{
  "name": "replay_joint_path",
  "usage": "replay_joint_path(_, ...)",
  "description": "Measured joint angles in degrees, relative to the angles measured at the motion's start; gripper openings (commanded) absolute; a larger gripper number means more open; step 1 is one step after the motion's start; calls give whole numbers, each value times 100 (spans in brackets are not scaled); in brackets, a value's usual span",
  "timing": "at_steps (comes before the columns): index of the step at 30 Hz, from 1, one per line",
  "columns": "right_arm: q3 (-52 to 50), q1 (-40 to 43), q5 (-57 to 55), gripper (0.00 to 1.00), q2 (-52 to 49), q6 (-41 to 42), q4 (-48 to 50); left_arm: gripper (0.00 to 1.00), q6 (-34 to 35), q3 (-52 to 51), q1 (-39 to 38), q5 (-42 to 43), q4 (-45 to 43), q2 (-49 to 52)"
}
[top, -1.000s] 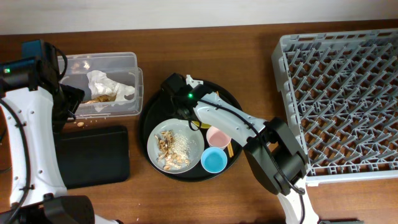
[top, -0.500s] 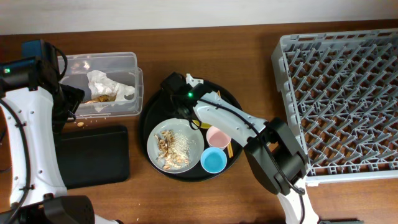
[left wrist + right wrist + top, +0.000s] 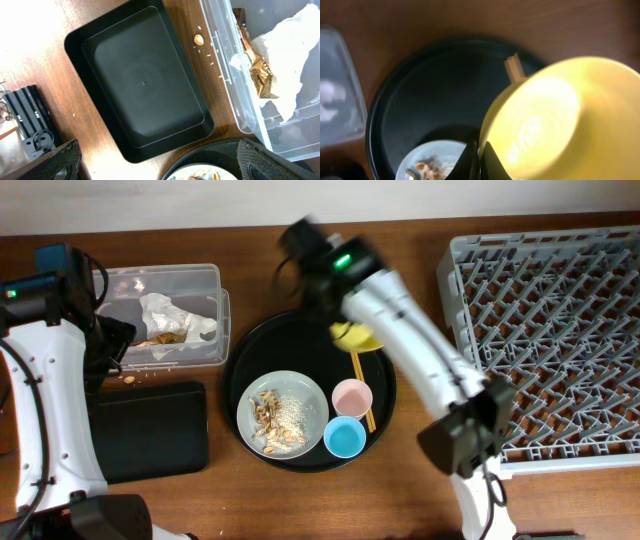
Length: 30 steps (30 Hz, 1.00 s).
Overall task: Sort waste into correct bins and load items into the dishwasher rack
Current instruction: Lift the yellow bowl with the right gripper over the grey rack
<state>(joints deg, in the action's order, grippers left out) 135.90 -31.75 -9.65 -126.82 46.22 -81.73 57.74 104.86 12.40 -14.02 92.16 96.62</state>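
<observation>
The right gripper [image 3: 478,150] is pinching, jaws pressed together, the rim of the round yellow bowl [image 3: 555,115], holding it over the far right part of the big round black tray [image 3: 290,345]. Sitting on that tray are the pale grey round plate [image 3: 305,392] carrying tan food scraps [image 3: 268,415], a small pink cup [image 3: 352,397], a small light-blue cup [image 3: 344,437] and thin wooden chopsticks [image 3: 357,368]. The left gripper [image 3: 157,150] is hanging spread wide over the flat black rectangular tray [image 3: 145,85], beside the clear plastic rectangular tub [image 3: 225,65] holding the crumpled white paper and a gold-brown wrapper [image 3: 285,50]. The large light-grey plastic rack [image 3: 545,330] is standing at the right.
</observation>
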Motion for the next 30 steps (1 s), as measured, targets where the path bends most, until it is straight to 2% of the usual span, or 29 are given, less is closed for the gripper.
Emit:
replay_joint_path(5, 1384, 1744, 741, 4, 129, -841, -671, 99, 0, 0, 0, 2, -4, 0)
replay_joint_path(8, 1764, 2922, 1425, 4, 291, -1375, -798, 99, 0, 0, 0, 2, -4, 0)
replay_joint_path(12, 1784, 4378, 2457, 4, 378, -2354, -866, 99, 0, 0, 2, 2, -4, 0)
replay_joint_path(17, 1266, 5388, 3591, 4, 389, -3285, -815, 99, 0, 0, 2, 2, -4, 0)
replay_joint_path(23, -243, 6330, 5084, 4, 389, -4057, 439, 99, 0, 0, 2, 0, -4, 0)
replay_joint_path(30, -2603, 7138, 7952, 4, 376, -4336, 3742, 99, 0, 0, 0, 2, -4, 0)
